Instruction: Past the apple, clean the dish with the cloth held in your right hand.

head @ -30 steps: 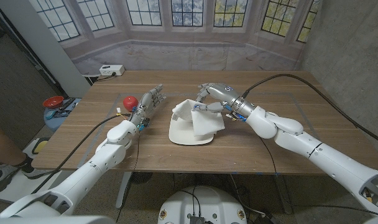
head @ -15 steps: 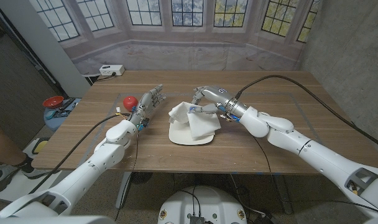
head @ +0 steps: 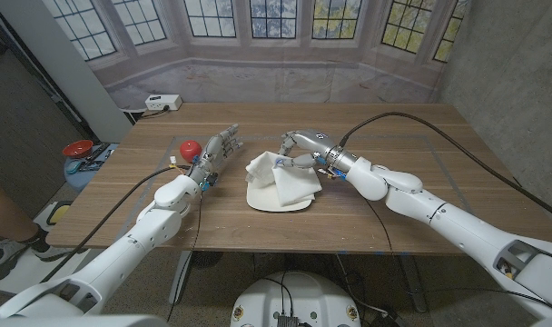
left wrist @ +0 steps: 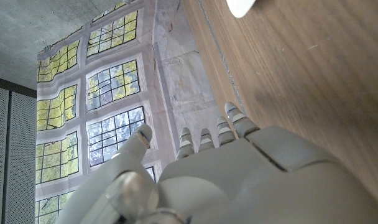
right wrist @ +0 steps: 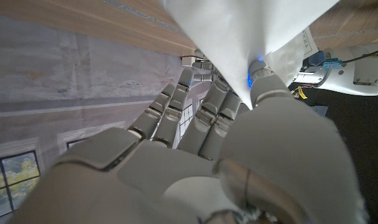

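Note:
A cream dish [head: 262, 200] lies on the wooden table [head: 394, 200] near the middle. A white cloth [head: 290, 180] is draped over it, and my right hand [head: 299, 149] pinches the cloth's far part above the dish. In the right wrist view the cloth [right wrist: 251, 37] runs between the thumb and fingers [right wrist: 204, 118]. A red apple [head: 191, 148] sits left of the dish. My left hand [head: 217, 153] stands between apple and dish, fingers extended and apart, holding nothing. The left wrist view shows a small part of the dish [left wrist: 242, 6] past the fingers [left wrist: 207, 137].
A white power strip [head: 162, 103] lies at the table's far left corner. Black cables cross the table from my right arm [head: 412, 195] toward the far right. A red and blue object [head: 79, 154] stands beside the table's left edge on the floor.
My right hand has moved down a little over the dish, bringing the cloth with it. The left hand and the apple have stayed put.

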Motion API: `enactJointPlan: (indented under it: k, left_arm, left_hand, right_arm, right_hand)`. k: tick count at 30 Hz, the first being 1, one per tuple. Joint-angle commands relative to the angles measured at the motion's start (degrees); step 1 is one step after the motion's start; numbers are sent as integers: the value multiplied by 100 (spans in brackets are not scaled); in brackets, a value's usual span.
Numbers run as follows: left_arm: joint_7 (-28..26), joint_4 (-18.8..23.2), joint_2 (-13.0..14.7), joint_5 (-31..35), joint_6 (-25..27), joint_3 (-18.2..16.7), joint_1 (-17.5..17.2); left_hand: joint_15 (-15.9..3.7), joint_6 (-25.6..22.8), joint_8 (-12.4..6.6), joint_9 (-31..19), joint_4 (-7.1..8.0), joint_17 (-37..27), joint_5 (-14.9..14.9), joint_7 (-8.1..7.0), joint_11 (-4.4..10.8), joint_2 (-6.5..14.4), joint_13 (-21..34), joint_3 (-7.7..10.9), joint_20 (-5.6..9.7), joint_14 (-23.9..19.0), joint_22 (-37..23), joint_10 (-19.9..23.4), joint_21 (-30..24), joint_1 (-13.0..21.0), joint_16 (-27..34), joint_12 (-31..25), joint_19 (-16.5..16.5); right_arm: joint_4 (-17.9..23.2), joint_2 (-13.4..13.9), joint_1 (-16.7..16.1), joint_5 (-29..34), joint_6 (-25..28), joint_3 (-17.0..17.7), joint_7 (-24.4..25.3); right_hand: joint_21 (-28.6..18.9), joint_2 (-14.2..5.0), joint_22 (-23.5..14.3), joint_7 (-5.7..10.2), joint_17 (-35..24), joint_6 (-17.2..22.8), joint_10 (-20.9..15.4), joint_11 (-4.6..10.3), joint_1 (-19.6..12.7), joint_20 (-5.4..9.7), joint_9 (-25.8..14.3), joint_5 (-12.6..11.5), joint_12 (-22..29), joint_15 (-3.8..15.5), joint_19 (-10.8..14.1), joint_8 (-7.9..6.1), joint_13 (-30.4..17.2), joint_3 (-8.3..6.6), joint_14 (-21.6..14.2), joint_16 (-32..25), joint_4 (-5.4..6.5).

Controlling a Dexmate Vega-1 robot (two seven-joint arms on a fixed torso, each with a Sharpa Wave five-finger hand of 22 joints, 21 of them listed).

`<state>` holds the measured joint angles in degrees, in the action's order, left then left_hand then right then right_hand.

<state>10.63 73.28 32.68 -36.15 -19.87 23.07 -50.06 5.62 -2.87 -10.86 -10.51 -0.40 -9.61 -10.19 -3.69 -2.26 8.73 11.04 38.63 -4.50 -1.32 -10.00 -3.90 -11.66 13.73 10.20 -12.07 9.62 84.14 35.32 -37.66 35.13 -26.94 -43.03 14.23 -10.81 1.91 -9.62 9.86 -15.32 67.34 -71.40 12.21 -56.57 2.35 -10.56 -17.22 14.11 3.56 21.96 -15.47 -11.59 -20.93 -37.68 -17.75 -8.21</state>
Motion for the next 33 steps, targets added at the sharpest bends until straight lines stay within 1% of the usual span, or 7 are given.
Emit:
enactJointPlan:
  k: [1, 15, 22, 30, 33]
  left_arm:
    - [10, -6, 20, 33, 28, 21, 54]
    - [58, -39, 29, 44, 34, 35, 101]
    - [83, -40, 45, 25, 56, 31, 102]
    - [132, -60, 55, 21, 79, 44, 130]
    - [143, -76, 54, 24, 78, 48, 144]
  left_hand:
    - [-4, -32, -15, -24, -21, -20, -14, -30, 17, 19, 28, 20, -39, -6, -25, 24, 12, 50, -2, -20, 28]
    - [-8, -41, -13, -25, -38, -19, -16, -21, 12, 22, 28, 15, -36, -2, -25, 17, 13, 58, -2, -16, 22]
    - [-4, -42, -11, -25, -54, -16, -17, -19, 23, 22, 28, 11, -35, -3, -25, 24, 13, 68, -2, -18, 23]
    - [-8, -38, -8, -25, -69, -15, -17, -18, 21, 26, 28, 4, -40, -1, -25, 27, 15, 78, -2, -18, 17]
    - [-4, -39, -7, -25, -71, -15, -17, -20, 25, 30, 28, 1, -36, 0, -25, 26, 15, 80, -1, -18, 17]
  right_arm:
    - [-389, -159, 183, -118, -9, -189, -55]
    - [-679, -280, 357, -192, -5, -380, -129]
    - [-713, -281, 389, -254, 22, -425, -214]
    - [-619, -174, 413, -355, 39, -458, -520]
    - [-498, -105, 416, -431, 116, -459, -789]
  right_hand:
    - [8, -45, -2, 251, -17, 272, 26, 11, -22, 119, -5, 25, -22, 871, -16, -17, -31, 14, 41, 30, 18]
    - [3, -54, -1, 248, 8, 271, 55, 15, -10, 120, -6, 27, -49, 858, -9, 6, -27, 6, 69, 80, 23]
    - [3, -44, -1, 248, 38, 274, 64, 18, 7, 121, -6, 20, -59, 847, -9, 20, -32, -11, 77, 125, 26]
    - [12, -13, -1, 266, 72, 204, 154, 21, 48, 112, -5, 15, -119, 819, -39, 74, -21, -22, 119, 195, 32]
    - [27, 2, -3, 283, 92, 78, 281, 22, 104, 100, -11, 17, -191, 782, -110, 147, -13, -20, 228, 276, 48]
